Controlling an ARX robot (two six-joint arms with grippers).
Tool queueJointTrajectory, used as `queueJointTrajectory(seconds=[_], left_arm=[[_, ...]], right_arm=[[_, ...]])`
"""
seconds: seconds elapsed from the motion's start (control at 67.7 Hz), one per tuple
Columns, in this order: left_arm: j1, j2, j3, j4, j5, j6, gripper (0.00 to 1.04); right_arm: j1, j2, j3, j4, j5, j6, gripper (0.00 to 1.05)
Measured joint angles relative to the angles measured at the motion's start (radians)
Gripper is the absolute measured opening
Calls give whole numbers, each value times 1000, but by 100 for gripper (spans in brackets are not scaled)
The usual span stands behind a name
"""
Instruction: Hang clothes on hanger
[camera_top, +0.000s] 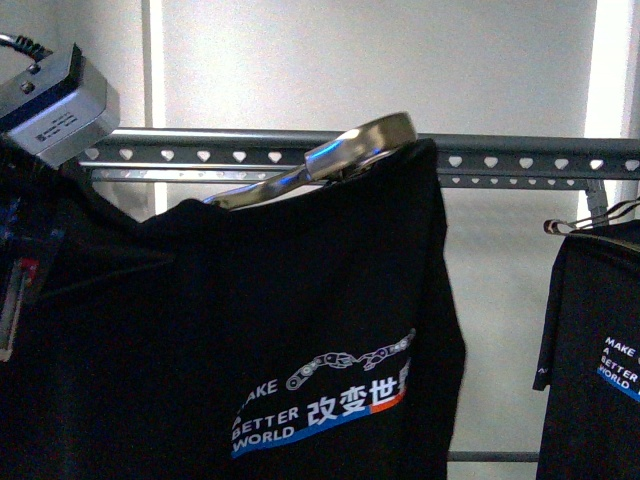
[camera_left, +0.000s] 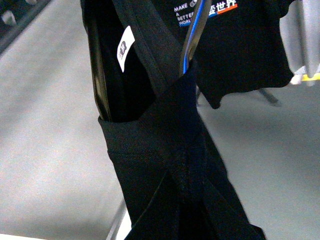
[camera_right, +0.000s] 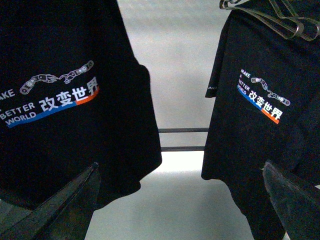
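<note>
Front view gives me the black T-shirt (camera_top: 300, 330) filling the frame from the centre down to 7 o'clock, its white lettering and blue-orange stripe low at 6 o'clock. It is draped on a metal hanger (camera_top: 360, 140) whose broad hook sits at 12 o'clock, overlapping the grey rail (camera_top: 250, 155) with the heart-shaped holes. I cannot tell whether the hook actually rests on that rail. A grey box on my left arm (camera_top: 50, 100) shows at 10 o'clock, just above the shirt's shoulder. At 3 o'clock a second T-shirt (camera_top: 600, 350) hangs from its own wire hanger (camera_top: 590, 215), well apart from the first.

Left wrist view adds what the front misses. It shows the neckband, a white label (camera_left: 125, 48) inside the collar, and bunched fabric right against the lens. The left gripper itself I cannot make out there, so whether it grips the cloth I cannot say.

Right wrist view alone shows the right gripper (camera_right: 180, 200). Its two dark fingers (camera_right: 65, 200) are spread wide, with nothing between them. It hangs in the gap between the two shirts, facing their prints and two thin crossbars (camera_right: 182, 131) behind.
</note>
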Motion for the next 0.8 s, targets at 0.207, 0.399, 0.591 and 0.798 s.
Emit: queueJointTrajectory(seconds=[0.207,0.399,0.591,0.798], left_arm=[[-32,102,56,154,-75,278,5],[-42,199,81,244,-74,557,5],[-87,211,109,296,-63,662,5],[-140,211,155,216,-86,728,5]], right_arm=[[0,0,0,0,0,0,97],[0,0,0,0,0,0,97],[0,0,0,0,0,0,97],[0,0,0,0,0,0,97]])
